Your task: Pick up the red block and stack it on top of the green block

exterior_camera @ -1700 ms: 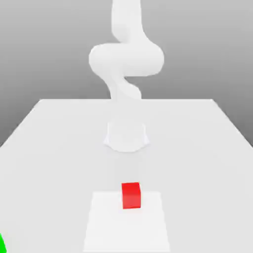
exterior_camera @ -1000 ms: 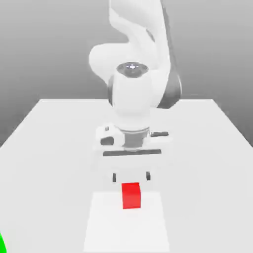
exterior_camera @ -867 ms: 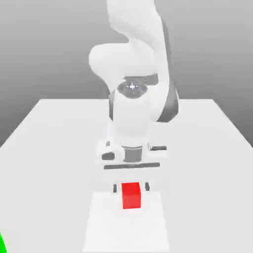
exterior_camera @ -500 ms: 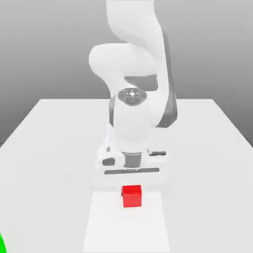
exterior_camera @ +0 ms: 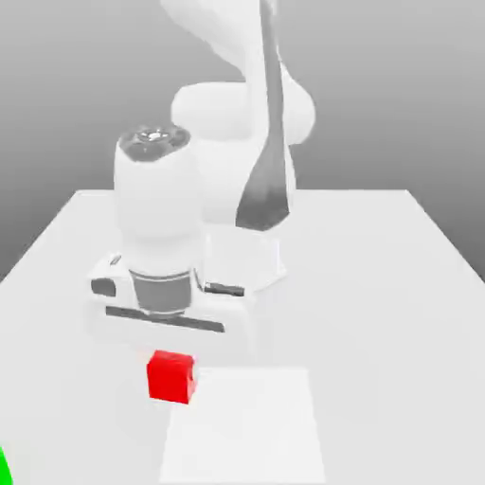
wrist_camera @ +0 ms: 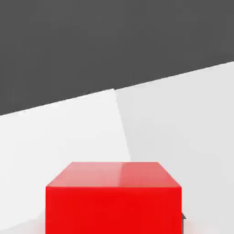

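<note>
Exterior view: you see the red block in the lower left of the frame, directly beneath the white arm's hand, with the gripper clamped on it, beside the pale square patch on the table. A sliver of the green block sits at the bottom-left corner, well apart. Hand view: the red block occupies the lower centre.

Even, bright, diffuse light; faint shadows, no glare, slightly soft rendering.
</note>
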Motion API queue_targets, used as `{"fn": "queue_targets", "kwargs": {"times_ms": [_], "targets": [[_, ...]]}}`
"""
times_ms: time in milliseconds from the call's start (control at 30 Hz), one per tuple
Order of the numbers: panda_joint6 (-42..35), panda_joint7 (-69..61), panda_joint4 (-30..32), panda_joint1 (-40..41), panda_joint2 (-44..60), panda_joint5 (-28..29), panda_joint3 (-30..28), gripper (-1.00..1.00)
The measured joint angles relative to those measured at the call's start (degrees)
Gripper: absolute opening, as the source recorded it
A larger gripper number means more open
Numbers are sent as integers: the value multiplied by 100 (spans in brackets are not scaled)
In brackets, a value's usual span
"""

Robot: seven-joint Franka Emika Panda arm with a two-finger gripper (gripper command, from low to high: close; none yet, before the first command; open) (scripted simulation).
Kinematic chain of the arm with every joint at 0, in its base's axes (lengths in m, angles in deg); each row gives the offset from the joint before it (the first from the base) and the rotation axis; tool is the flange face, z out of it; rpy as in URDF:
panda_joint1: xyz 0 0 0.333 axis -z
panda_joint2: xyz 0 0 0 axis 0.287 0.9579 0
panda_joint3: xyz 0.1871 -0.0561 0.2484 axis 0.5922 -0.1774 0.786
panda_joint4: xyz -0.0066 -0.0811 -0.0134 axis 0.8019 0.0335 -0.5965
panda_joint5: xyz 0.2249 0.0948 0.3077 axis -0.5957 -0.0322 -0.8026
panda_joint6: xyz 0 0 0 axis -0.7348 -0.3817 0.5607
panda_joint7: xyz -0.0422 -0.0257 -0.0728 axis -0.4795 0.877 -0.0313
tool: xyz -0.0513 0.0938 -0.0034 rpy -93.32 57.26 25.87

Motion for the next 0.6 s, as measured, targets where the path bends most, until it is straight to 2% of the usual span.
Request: {"fn": "queue_targets", "kwargs": {"times_ms": [333,467,500,600], "targets": [[-957,249,-2086,910,1194,-603,-700,-100],[-475,108,-2330,1132,1944,-910,-602,-100],[-380,81,-2343,1156,2055,-952,-576,100],[-380,81,-2343,1156,2055,-952,-576,100]]}}
